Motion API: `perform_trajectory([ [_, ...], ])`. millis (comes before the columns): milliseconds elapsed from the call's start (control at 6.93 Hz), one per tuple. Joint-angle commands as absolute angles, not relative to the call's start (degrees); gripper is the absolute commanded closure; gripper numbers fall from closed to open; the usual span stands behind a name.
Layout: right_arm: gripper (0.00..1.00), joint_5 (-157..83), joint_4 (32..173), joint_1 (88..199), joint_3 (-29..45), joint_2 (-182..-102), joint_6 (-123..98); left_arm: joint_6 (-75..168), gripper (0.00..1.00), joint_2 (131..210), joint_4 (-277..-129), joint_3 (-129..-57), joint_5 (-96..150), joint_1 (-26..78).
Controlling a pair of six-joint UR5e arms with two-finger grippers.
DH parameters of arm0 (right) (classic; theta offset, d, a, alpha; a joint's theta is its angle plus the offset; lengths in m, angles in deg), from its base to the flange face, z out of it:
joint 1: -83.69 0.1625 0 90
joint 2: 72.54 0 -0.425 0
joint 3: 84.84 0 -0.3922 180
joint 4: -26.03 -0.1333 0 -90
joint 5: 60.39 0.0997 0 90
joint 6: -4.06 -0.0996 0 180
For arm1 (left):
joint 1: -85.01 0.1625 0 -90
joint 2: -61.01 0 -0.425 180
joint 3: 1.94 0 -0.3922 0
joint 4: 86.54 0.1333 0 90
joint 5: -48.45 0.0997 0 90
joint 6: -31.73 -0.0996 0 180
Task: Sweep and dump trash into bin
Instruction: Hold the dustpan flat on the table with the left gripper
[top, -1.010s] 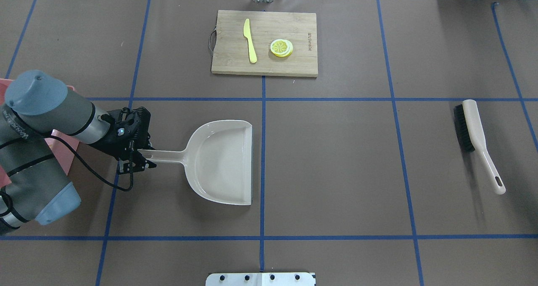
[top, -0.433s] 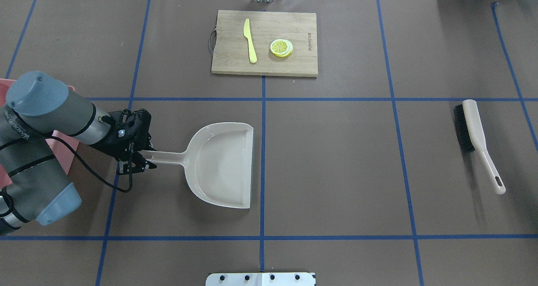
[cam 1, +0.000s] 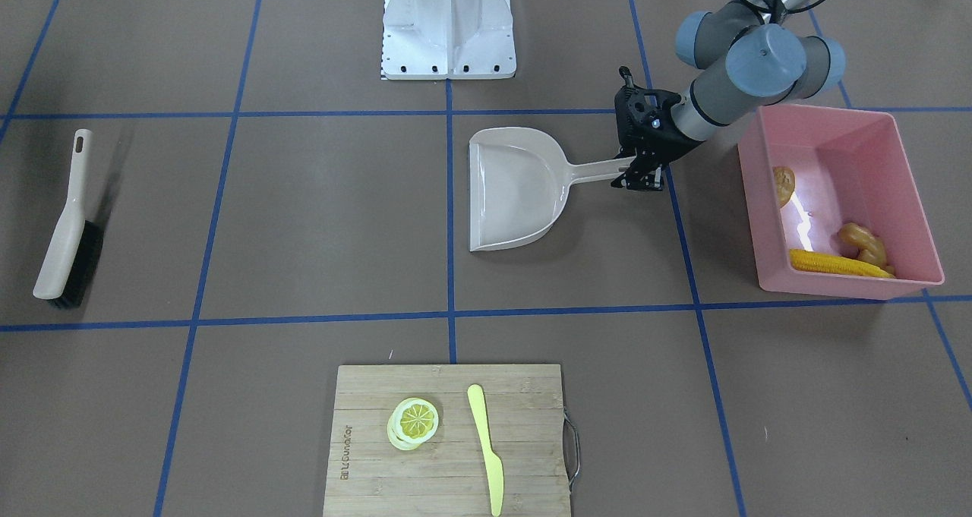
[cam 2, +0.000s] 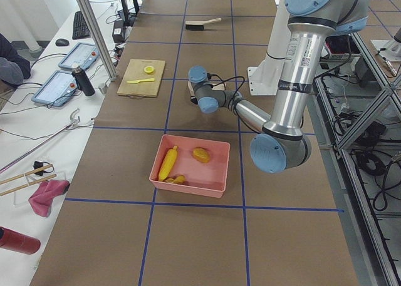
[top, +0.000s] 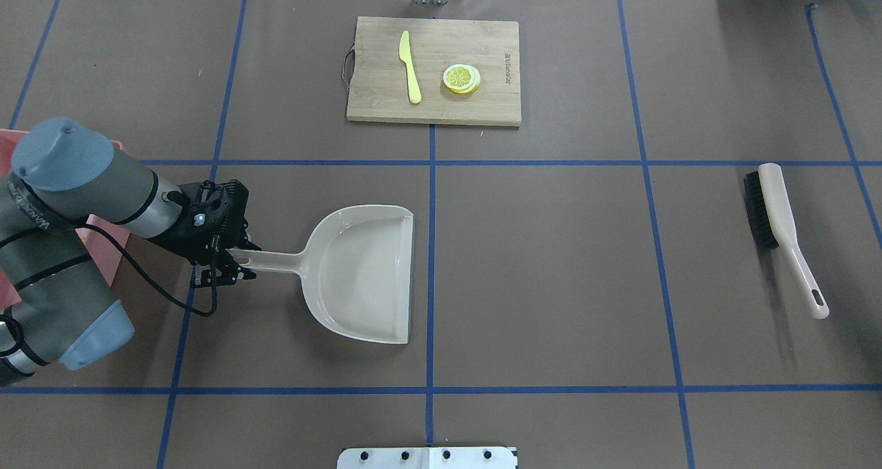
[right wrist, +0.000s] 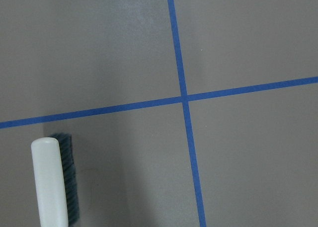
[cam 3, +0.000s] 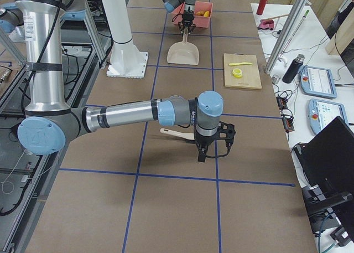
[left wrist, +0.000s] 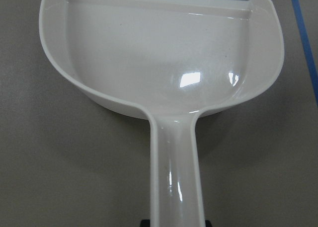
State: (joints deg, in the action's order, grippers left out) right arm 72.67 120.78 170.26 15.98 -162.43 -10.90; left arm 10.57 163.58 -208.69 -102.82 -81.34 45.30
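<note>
The trash lies inside the pink bin (cam 1: 828, 110): a brown potato (cam 1: 784, 181), a yellow corn cob (cam 1: 835, 263) and a tan ginger root (cam 1: 862, 242). In the overhead view only a sliver of the bin (top: 100, 243) shows behind my left arm. My left gripper (top: 225, 264) is opening around the handle of the beige dustpan (top: 365, 276), whose pan is empty and sits low on the table (left wrist: 159, 63). My right gripper (cam 3: 206, 152) shows only in the exterior right view, above the brush handle, and is wide open.
A beige brush with black bristles (top: 778, 224) lies at the right end of the table. A wooden cutting board (top: 482, 107) at the far side carries a pale yellow knife (top: 410, 66) and a lemon slice (top: 462, 78). The robot's base plate (top: 427, 457) is at the near edge.
The dustpan, still in my left gripper, has shifted slightly toward the robot's side of the table. The brush and board have not moved.
</note>
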Motion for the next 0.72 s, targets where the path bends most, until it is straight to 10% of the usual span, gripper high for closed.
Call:
perform_trajectory([
  [0,0.0,72.7,120.8,169.7,16.0,-162.2,-11.0,10.6,0.26,163.5,-208.7,-102.7,-81.5,45.4],
  [144,0.0,72.7,120.8,169.7,15.9,-162.3,-10.8,10.6,0.02,163.5,-208.9,-103.0,-82.0,45.1],
  [577,0.0,72.8,120.8,169.8,15.9,-163.5,-10.0,11.2,0.02,161.1,-208.8,-107.6,-85.0,42.0],
])
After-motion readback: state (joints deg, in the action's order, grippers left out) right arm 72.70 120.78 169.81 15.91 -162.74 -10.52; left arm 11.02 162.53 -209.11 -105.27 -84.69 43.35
